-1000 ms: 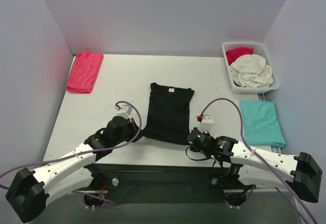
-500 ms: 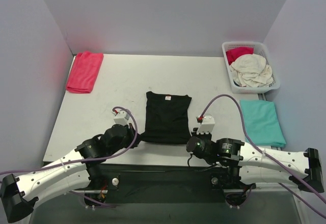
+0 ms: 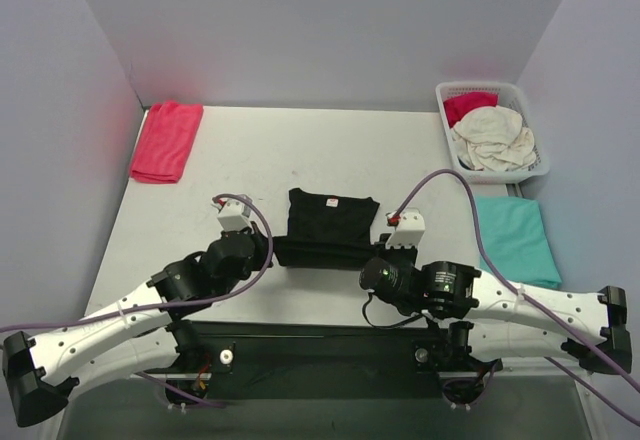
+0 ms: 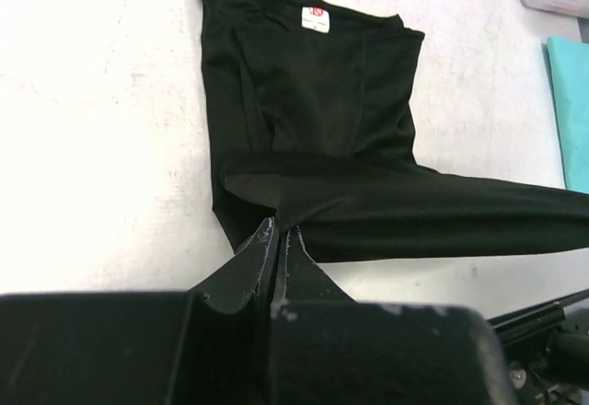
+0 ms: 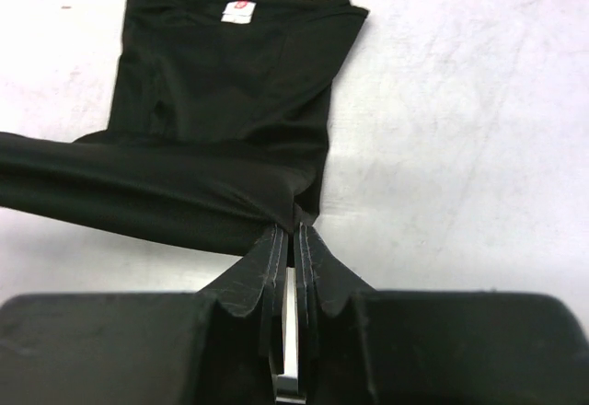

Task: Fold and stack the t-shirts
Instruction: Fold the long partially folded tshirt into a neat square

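The plain black short-sleeved soft cloth t-shirt (image 3: pixel 330 222) lies collar-away near the middle of the white desk (image 3: pixel 250 150), close to its near edge. I have my left gripper (image 4: pixel 279 237) and right gripper (image 5: pixel 293 232) each pinched shut on a bottom corner, with the hem raised and stretched taut between them over the body. I judge it light, limp and prone to sag or slip, so the hem corners are the right hold, taken deep enough to catch both layers. The small white neck label (image 4: pixel 316 19) carries a red mark, but its writing is too small to read.
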Available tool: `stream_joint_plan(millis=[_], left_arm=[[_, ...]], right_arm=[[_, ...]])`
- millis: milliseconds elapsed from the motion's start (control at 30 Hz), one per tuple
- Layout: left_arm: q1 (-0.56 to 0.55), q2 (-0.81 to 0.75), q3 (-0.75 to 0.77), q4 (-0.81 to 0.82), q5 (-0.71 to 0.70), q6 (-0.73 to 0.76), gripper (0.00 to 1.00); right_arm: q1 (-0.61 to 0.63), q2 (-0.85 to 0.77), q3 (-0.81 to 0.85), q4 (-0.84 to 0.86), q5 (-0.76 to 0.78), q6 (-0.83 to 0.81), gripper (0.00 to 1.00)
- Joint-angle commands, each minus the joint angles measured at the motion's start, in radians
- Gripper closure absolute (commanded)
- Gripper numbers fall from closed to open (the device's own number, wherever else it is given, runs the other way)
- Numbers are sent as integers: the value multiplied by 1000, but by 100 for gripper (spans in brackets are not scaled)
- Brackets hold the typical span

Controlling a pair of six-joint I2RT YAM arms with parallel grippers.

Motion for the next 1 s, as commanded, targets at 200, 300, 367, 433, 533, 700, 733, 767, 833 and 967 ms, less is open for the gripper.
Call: stream_joint_plan(millis=[200, 300, 367, 433, 533, 700, 733, 767, 833, 967], left_arm=[[7, 161, 98, 138, -172, 135, 100], [21, 230, 138, 181, -200, 168, 100], [39, 279, 168, 214, -207, 184, 100], [65, 331, 182, 255, -194, 207, 100], [108, 421, 228, 282, -174, 221, 100], [183, 551, 294, 340, -120, 236, 100], [197, 598, 305, 351, -111, 234, 100], [226, 623, 316, 357, -95, 234, 100], [252, 698, 348, 389, -50, 236, 100], [300, 827, 412, 452, 21, 263, 100]], right_arm=[[-107, 60, 6, -28, 137, -61, 100], [-173, 66, -20, 73, 103, -147, 100], [-225, 75, -31, 159, 85, -198, 100], [-262, 90, -32, 232, 46, -265, 100], [-337, 132, -35, 342, -27, -351, 100], [-489, 256, -25, 516, -165, -446, 100], [-504, 280, -15, 557, -197, -459, 100], [-535, 332, -5, 577, -214, -468, 100], [-559, 415, 38, 616, -239, -488, 100], [-599, 532, 112, 636, -265, -500, 100]])
